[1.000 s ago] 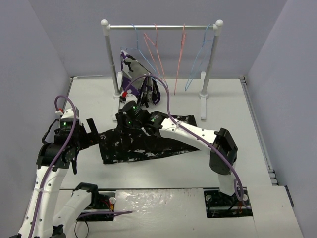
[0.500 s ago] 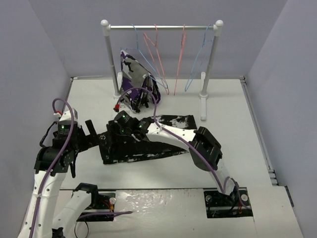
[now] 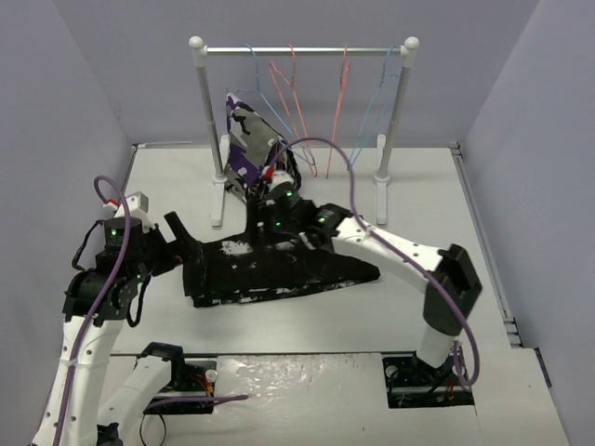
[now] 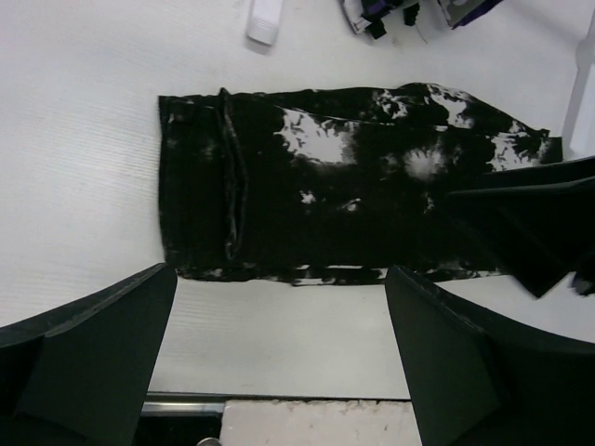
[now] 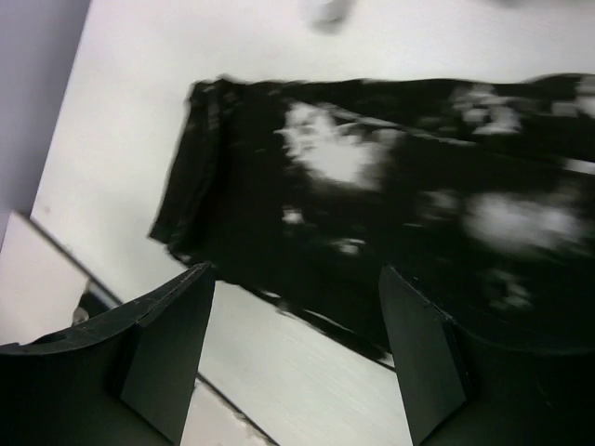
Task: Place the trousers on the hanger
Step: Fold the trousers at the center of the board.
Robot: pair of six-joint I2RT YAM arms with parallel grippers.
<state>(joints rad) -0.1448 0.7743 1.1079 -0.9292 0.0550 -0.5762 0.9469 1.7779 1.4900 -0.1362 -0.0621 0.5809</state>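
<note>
Top view: the trousers (image 3: 279, 274) lie flat at the centre of the desk (image 3: 418, 186), broad end at the left, another at the right. The light-blue hanger (image 3: 374, 107) hangs from the rail (image 3: 302, 49) at the upper right, well apart from the trousers. Pink-red hangers (image 3: 339, 102) share the rail, and a purple patterned garment (image 3: 246, 139) hangs by the left post. The left claw (image 3: 186, 243) sits at the trousers' left edge, released, with nothing between its fingers (image 4: 93, 344). The right claw (image 3: 258, 226) is over the trousers' upper edge, also released and empty. Bare desk lies to the right of the trousers and along a strip below them. Walls close in the left and right sides.
</note>
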